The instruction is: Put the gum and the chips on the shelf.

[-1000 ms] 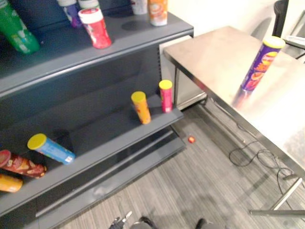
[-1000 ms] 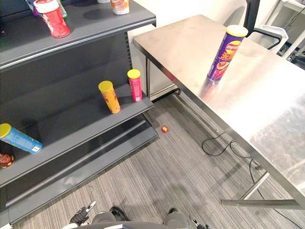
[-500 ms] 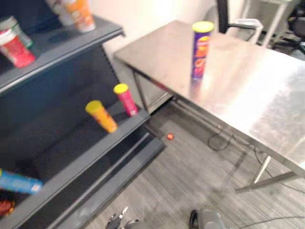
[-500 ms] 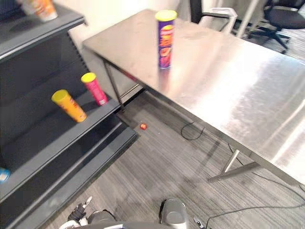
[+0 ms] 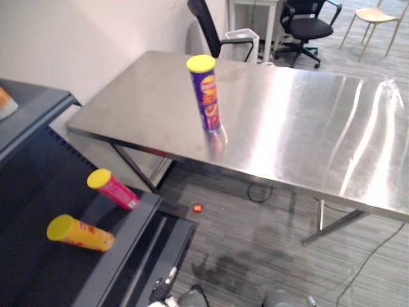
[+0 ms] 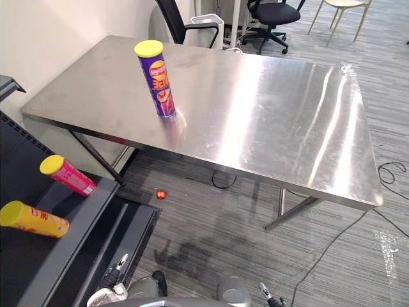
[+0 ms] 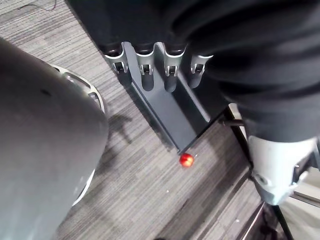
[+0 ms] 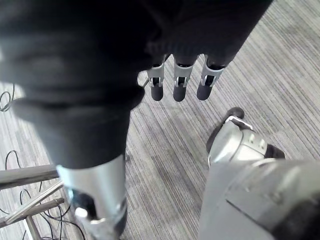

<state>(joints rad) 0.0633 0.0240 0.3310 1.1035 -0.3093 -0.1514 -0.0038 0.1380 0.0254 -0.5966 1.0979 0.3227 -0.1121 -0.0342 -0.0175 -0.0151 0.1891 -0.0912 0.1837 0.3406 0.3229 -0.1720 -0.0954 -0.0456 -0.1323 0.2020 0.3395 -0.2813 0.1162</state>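
Note:
A tall purple chips can (image 5: 206,93) with a yellow lid stands upright on the steel table (image 5: 307,115), towards its left end. A small round red thing (image 5: 197,208) lies on the carpet under the table's near edge, by the corner of the dark shelf (image 5: 128,256); it also appears past my left hand (image 7: 145,70). That hand hangs low beside me with relaxed fingers and holds nothing. My right hand (image 8: 180,85) hangs the same way over the carpet, also holding nothing.
On the shelf's lower board stand a pink can (image 5: 112,188) and an orange can (image 5: 80,233), both yellow-lidded. Behind the table stand a black office chair (image 5: 204,25), a white bin (image 5: 241,41) and more chairs. Table legs (image 5: 332,224) and a cable (image 5: 377,256) cross the floor.
The camera has swung to the right: the shelf has slid to the picture's left edge and the whole table has come into sight. The things themselves have not moved.

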